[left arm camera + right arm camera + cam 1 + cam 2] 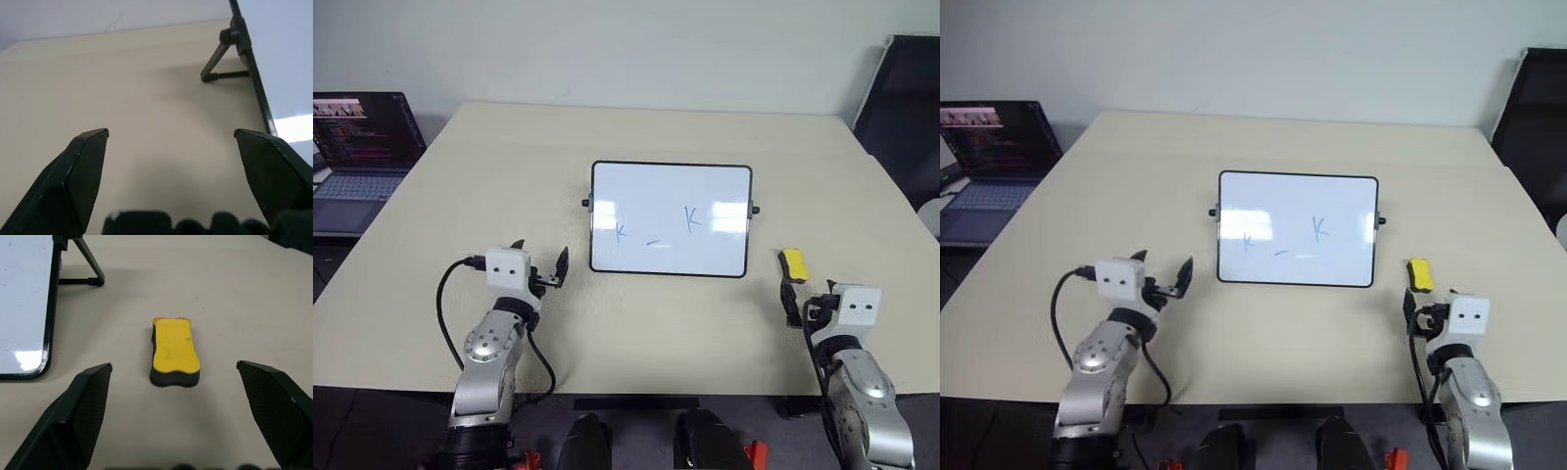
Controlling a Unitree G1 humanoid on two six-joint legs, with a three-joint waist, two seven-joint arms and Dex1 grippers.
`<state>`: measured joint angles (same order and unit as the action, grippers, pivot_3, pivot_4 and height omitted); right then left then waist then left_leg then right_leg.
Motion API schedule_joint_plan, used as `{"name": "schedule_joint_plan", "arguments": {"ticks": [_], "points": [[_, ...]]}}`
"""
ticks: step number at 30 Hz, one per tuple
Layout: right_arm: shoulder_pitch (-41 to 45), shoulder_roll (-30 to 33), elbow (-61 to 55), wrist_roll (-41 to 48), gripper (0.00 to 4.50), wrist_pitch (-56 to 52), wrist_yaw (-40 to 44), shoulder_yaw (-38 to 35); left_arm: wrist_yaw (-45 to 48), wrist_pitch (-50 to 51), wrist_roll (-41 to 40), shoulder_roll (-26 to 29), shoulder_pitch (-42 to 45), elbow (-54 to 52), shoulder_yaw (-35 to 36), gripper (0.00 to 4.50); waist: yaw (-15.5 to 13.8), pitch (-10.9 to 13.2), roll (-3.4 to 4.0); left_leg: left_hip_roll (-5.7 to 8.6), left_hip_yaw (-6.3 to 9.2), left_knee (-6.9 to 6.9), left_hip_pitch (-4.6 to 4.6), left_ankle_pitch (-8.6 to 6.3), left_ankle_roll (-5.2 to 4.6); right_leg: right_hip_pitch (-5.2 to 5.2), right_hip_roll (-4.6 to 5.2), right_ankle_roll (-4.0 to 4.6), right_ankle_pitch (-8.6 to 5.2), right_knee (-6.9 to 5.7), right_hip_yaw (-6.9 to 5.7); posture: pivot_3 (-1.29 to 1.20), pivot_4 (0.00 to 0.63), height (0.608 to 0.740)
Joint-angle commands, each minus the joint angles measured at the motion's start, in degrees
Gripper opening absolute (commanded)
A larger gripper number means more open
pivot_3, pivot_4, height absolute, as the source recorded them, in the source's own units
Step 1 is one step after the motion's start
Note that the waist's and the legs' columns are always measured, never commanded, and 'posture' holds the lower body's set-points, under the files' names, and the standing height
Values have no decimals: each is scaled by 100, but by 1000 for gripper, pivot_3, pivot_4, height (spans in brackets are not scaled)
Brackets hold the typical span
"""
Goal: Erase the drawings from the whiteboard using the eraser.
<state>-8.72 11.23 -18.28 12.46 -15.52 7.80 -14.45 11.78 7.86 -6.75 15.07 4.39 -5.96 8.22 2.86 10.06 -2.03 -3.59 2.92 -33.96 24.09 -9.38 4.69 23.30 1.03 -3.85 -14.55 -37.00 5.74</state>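
right gripper: wide open, empty, just short of eraser
eraser: flat on table, right of whiteboard
drawings: unerased
step: reaching
next: advance, close on eraser
left gripper: open, empty

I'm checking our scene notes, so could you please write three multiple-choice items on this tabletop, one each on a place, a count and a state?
1. Where does the eraser lie?
A. On the whiteboard
B. On the table, on the whiteboard's right
C. On the laptop

2. How many blue marks are on the whiteboard?
A. Three
B. One
C. Six

3. How is the right pincer?
A. Shut on the eraser
B. Open, eraser ahead
C. Shut, empty

Answers: 1 B, it rests on the table beside the frame; 2 A, two K shapes and a dash; 3 B, its fingers stand apart.
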Motion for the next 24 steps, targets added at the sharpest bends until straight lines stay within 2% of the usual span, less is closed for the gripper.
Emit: {"name": "schedule_joint_plan", "arguments": {"ticks": [1, 6, 11, 13, 20, 24], "points": [[16, 25, -307, 139, 4471, -357, -189, -249, -50, -8, 143, -73, 126, -37, -196, 4500, 0, 0, 0, 1, 0, -1, 0, 0, 0, -1, 1, 0, 0, 0, 1, 0, 150, 740], [67, 28, -623, 186, 4471, -772, -271, -147, 47, -47, 52, 51, 220, 50, -33, 4500, 14, 0, 1, 0, 1, -1, -4, 0, 0, 1, 0, 0, 0, -4, -1, 0, 150, 740], [131, 63, -927, 136, 4471, -821, -288, 5, 844, -203, -347, 367, 264, -199, -70, 4500, 27, 0, 1, -1, 0, 3, -1, -2, 3, 3, 0, 0, -1, 0, -2, 0, 150, 740], [164, 11, -1143, 509, 4471, -1151, -208, -3, 1153, -187, -477, 540, 403, -210, -77, 4500, 27, 0, 1, -2, 0, 3, 1, -2, 3, 6, 0, 0, -1, -1, -2, 0, 150, 740], [666, 74, -1613, 733, 4471, -2401, -588, 31, 2535, -106, -1002, 1007, 1351, 242, -336, 4500, 16, 0, 1, 1, 0, -3, 3, -2, 3, 3, 1, 0, 0, 2, 0, 0, 150, 740], [1178, 473, -1634, 864, 4471, -3081, -601, -387, 3356, 344, -1436, 942, 2270, 317, -759, 4500, 10, 4, 3, 0, 3, 0, 19, -1, 2, 15, -1, 0, -1, -2, -5, 0, 150, 740]]}}
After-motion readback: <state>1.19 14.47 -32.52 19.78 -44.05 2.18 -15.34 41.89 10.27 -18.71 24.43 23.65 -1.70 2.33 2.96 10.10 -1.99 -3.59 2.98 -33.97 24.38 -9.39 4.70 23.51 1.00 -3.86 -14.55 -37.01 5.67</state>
